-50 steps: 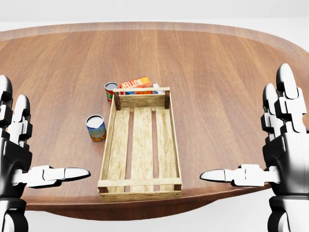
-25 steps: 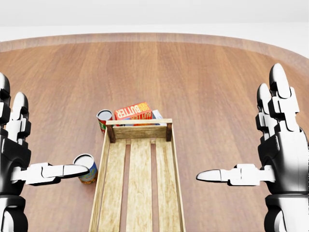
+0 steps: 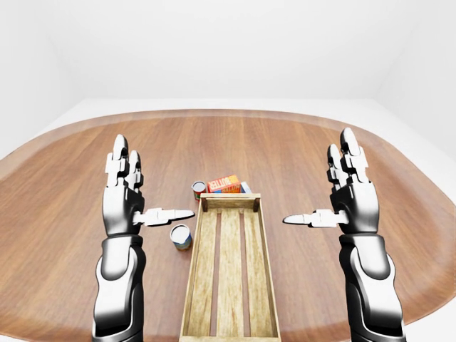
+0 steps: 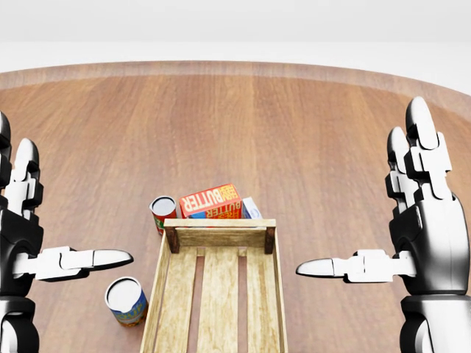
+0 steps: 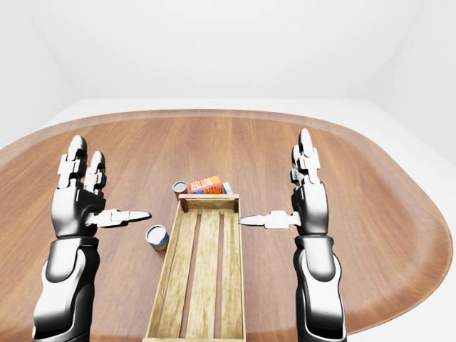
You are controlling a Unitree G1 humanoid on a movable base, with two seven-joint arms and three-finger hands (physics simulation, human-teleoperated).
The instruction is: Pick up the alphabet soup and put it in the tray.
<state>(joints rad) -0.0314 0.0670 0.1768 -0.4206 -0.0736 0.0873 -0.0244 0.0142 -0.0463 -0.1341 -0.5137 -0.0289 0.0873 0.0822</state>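
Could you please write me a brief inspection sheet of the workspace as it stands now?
Surface: oval wooden table.
Job's things: two cans, near can and far can, left of the empty slatted tray; labels too small to tell which is the soup.
Clutter: butter box beyond the tray's far end, with a pale item beside it.
Hands: left hand and right hand open, raised, holding nothing.
Cables: nothing seen.
Surroundings: plain white walls.

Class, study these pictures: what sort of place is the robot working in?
Probably a bare simulated test room: plain white walls, one big oval wooden table, and only a slatted wooden tray, two cans, a butter box and a small pale item on it.
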